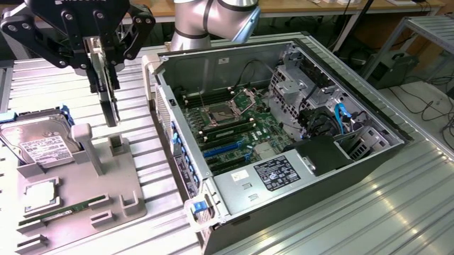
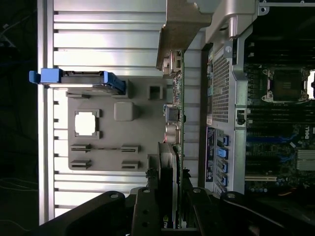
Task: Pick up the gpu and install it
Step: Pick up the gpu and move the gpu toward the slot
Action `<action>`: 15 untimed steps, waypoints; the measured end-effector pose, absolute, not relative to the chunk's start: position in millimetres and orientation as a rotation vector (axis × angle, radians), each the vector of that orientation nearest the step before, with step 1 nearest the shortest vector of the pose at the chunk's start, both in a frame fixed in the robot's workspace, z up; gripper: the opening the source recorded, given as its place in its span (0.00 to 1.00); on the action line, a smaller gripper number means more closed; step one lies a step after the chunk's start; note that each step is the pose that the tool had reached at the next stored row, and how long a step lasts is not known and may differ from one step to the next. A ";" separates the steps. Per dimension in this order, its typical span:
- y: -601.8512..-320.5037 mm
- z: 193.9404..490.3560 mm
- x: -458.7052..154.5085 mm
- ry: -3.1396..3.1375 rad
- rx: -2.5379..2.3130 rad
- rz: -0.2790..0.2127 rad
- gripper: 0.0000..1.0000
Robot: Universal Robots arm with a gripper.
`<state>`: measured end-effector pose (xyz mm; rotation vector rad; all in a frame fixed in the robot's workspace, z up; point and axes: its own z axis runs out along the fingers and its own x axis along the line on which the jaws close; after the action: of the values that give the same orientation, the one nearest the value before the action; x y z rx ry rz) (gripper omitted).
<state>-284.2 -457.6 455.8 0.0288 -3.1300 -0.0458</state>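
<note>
1. Your gpu (image 1: 108,101) is a thin, flat card seen edge-on. In the wrist view (image 2: 176,118) you see its narrow green board edge, a black shroud on one face and a silver metal bracket at the end away from the gripper.
2. Your gripper (image 1: 105,52) is clamped on the gpu, one finger on each face, gripping the end opposite the bracket; the wrist view shows the same grasp (image 2: 172,209).
3. Count what you have:
   - one gpu;
   - one hard drive (image 1: 35,142) with a white label and blue side rails;
   - one CPU (image 1: 39,192);
   - one RAM stick (image 1: 64,211);
   - one grey fixture tray (image 1: 135,180) carrying the hard drive, CPU and RAM stick;
   - one open computer case (image 1: 298,212) with its motherboard (image 1: 241,133) exposed;
   - one arm (image 1: 206,21).
4. The gpu hangs upright straight below your gripper, in the air above the fixture tray and apart from it. Its lower end is high above the tray and its posts (image 1: 118,143).
5. The gpu sits on the exterior view's left of the computer case, near the case's side wall and outside it. The hard drive lies further to the exterior view's left.
6. The tray and case rest on a ribbed metal table (image 1: 369,212).
</note>
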 end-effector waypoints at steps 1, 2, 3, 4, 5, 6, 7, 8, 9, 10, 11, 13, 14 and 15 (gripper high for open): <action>-457.6 455.8 -283.5 -3.130 0.029 -0.046 0.27; -457.6 455.8 -282.9 -3.130 0.029 -0.046 0.27; -457.6 455.8 -281.7 -3.130 0.029 -0.046 0.27; -457.6 455.8 -281.0 -3.130 0.029 -0.046 0.27; -457.6 455.8 -280.3 -3.130 0.029 -0.046 0.27; -457.6 455.8 -279.7 -3.130 0.029 -0.046 0.27; -457.6 455.8 -279.0 -3.130 0.029 -0.046 0.27; -457.6 455.8 -278.2 -3.130 0.029 -0.046 0.27; -457.6 455.8 -277.6 -3.130 0.029 -0.046 0.27; -457.6 455.8 -276.9 -3.130 0.029 -0.046 0.27; -457.6 455.8 -276.3 -3.130 0.029 -0.046 0.27; -457.6 455.8 -275.1 -3.130 0.029 -0.046 0.27; -457.6 455.8 -274.5 -3.130 0.029 -0.046 0.27; -457.6 455.8 -273.9 -3.130 0.029 -0.046 0.27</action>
<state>-273.9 -457.6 455.8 0.0287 -3.1301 -0.0459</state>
